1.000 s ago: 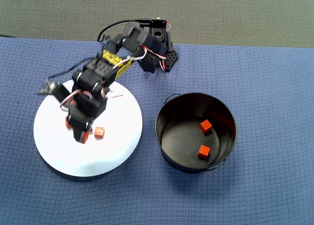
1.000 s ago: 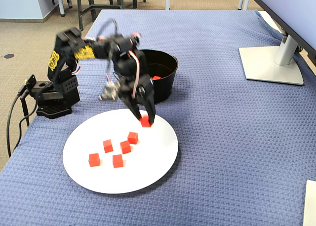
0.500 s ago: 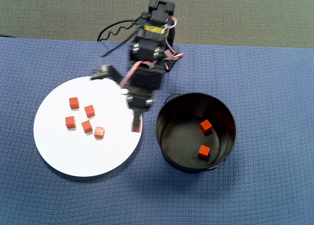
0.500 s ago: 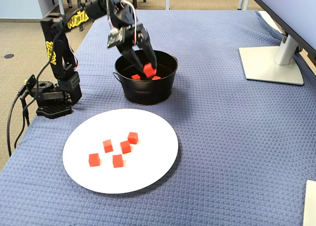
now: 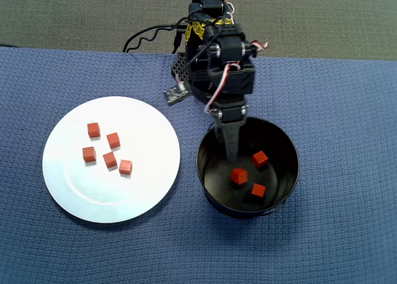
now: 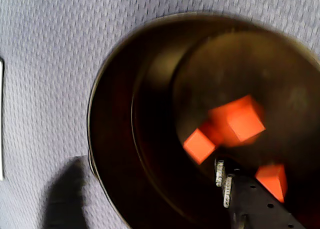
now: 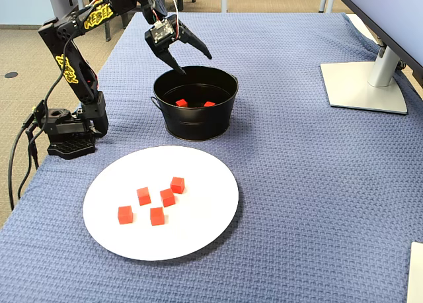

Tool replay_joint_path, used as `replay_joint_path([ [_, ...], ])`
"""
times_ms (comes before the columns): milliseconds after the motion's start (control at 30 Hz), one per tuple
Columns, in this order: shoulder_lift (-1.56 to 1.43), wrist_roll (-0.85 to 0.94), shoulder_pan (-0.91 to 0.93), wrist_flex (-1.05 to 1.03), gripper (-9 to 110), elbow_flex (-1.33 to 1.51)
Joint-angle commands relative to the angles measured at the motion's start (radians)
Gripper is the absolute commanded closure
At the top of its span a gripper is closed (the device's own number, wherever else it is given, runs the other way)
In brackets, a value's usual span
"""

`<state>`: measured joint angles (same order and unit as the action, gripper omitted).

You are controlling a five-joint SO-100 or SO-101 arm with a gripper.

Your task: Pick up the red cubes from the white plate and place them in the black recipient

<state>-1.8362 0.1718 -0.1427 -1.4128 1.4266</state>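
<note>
- Blue woven cloth (image 7: 297, 184) covers the table; everything sits on it. A strip of grey-green floor shows along the top of the overhead view.
- Grey monitor stand (image 7: 363, 85) at the right edge of the fixed view, well apart from the work area. A pale object pokes in at the lower right corner; cannot tell what it is.
- Black cables (image 7: 16, 161) trail off the arm's base at left in the fixed view.
- Arm (image 7: 73, 58) rises from its base and reaches over to the pot.
- White plate (image 5: 142, 172) lies flat, left of the pot in the overhead view, near it but not touching. Nothing covers it.
- On the plate: five red cubes (image 5: 110, 160) in a loose cluster left of centre, close together. In the fixed view the same five (image 7: 168, 197) sit left of the plate's middle.
- Black recipient (image 5: 288, 178) stands upright, wire handle resting along its rim.
- Inside it: three red cubes (image 5: 239, 176) on the floor in the overhead view; the wrist view also shows three (image 6: 199, 145), one blurred. The fixed view shows only two (image 7: 181, 102); the near wall hides the rest.
- Gripper (image 7: 196, 61) hangs above the pot's rim, fingers spread apart, nothing between them. In the overhead view its tip (image 5: 232, 154) overlaps the pot's opening.
</note>
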Motion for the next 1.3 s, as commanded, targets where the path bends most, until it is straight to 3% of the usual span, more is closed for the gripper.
replay_joint_path([
  [0,0.029,0.069,0.163,0.063,74,-0.023],
  [367,0.333,0.4,0.588,0.023,78,-0.207],
  [800,0.505,0.588,0.79,0.031,80,-0.241],
  [1067,0.6,0.623,0.845,0.083,81,-0.247],
  [1267,0.667,0.514,0.844,0.129,84,-0.262],
])
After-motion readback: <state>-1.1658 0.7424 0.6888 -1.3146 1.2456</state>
